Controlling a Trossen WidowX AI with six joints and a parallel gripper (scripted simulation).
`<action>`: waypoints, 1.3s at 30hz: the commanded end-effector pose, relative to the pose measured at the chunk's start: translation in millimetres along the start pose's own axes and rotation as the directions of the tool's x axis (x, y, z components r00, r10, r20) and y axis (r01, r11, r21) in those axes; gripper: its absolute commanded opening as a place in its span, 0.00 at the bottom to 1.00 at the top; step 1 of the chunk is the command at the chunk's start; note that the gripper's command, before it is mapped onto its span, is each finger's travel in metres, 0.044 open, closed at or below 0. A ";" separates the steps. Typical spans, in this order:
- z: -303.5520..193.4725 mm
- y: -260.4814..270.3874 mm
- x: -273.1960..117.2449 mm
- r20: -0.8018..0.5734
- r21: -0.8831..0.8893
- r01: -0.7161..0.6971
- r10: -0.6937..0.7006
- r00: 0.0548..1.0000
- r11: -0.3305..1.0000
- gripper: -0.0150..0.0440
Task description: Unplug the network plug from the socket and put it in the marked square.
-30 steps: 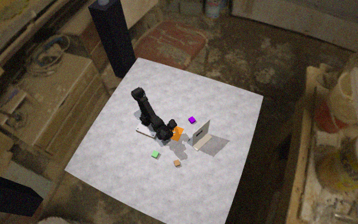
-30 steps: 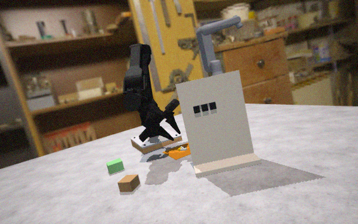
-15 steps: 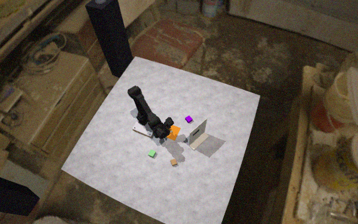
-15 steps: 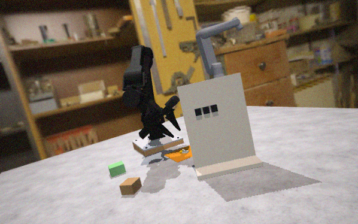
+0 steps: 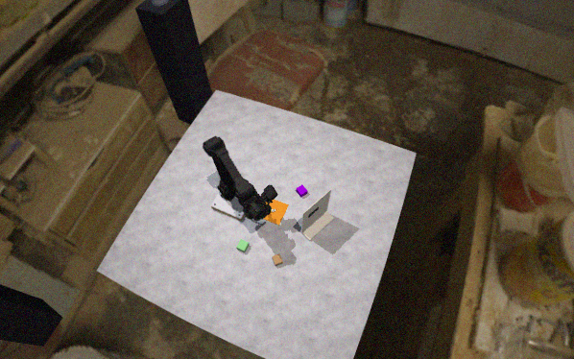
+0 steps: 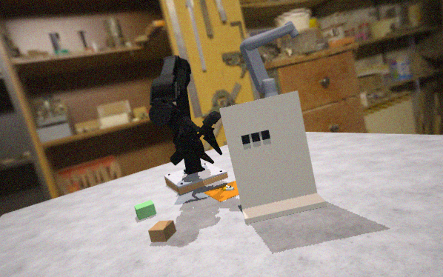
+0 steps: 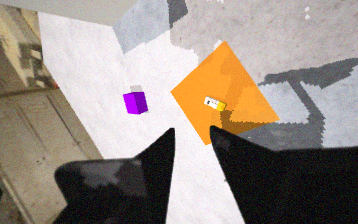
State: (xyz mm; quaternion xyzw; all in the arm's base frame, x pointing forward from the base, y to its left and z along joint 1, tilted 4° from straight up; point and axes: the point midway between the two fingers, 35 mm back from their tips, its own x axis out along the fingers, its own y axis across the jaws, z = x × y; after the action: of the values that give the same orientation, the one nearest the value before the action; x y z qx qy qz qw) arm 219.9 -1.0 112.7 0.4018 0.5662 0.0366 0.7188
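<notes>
The small white plug (image 5: 274,210) (image 6: 228,188) (image 7: 215,103) with a yellow end lies inside the orange marked square (image 5: 279,219) (image 6: 220,197) (image 7: 225,57) on the table. My gripper (image 6: 217,158) (image 7: 192,131) is raised above the table, its fingers parted with nothing between them. The plug is beyond the fingertips in the wrist view, apart from them. The upright grey panel (image 5: 323,203) (image 6: 272,170) stands beyond the square, with three dark openings (image 6: 255,137) showing in the exterior view. Its tab is too small to make out.
A purple block (image 5: 301,190) (image 7: 135,103) lies to one side of the square. A green block (image 5: 243,246) (image 6: 145,209) and a brown block (image 5: 277,259) (image 6: 161,231) lie on the other side. The arm's base plate (image 5: 221,207) (image 6: 174,181) is near the square.
</notes>
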 end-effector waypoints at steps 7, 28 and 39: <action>-0.8 11.3 -15.6 0.010 -0.014 -0.006 0.006 1.000 1.000 0.52; 1.8 34.2 -49.2 0.004 -0.005 -0.002 0.002 1.000 1.000 0.52; 1.2 53.4 -76.7 0.007 -0.009 -0.003 0.004 1.000 1.000 0.52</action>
State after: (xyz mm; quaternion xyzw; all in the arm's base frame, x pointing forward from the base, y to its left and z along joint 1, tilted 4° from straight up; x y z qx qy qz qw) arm 215.2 -4.5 195.5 0.4010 0.5648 0.0356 0.7204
